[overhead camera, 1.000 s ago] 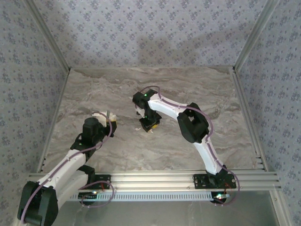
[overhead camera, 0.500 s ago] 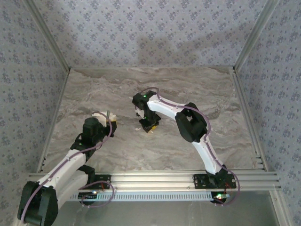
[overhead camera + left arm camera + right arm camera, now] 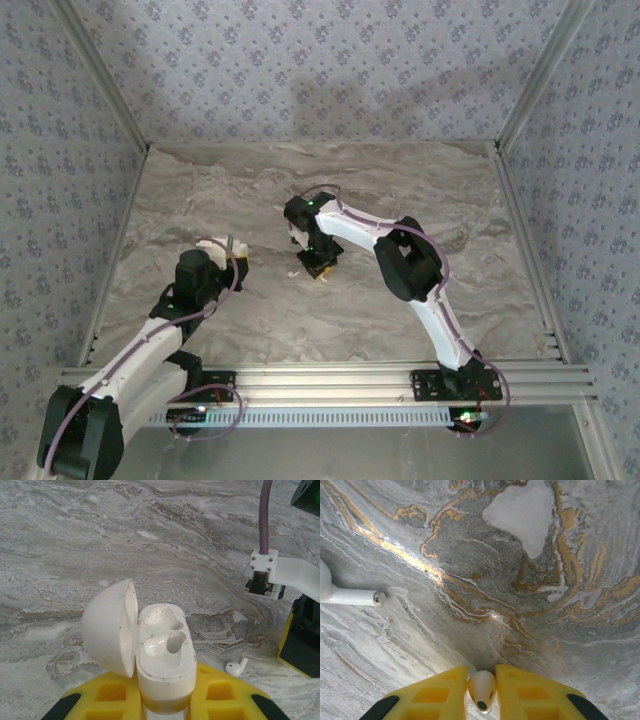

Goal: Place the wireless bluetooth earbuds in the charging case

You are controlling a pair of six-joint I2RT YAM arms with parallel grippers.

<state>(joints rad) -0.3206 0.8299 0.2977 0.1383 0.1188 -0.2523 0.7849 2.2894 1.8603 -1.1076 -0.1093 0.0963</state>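
Earbuds (image 3: 236,667) are seen in two spots over the marble surface (image 3: 150,530). The open case (image 3: 162,650) is squeezed upright in the left pincer (image 3: 166,695), and both holes look empty. One earbud (image 3: 481,689) is pinched in the right pincer (image 3: 481,682). The other earbud (image 3: 345,596) is lying on the surface near the case. The pinched one should be lined up over a hole, stem down, and pushed in softly.

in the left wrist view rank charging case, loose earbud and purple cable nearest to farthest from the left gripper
1. charging case: held in the left gripper, lid open.
2. loose earbud: on the table, to the right.
3. purple cable: upper right, farthest.
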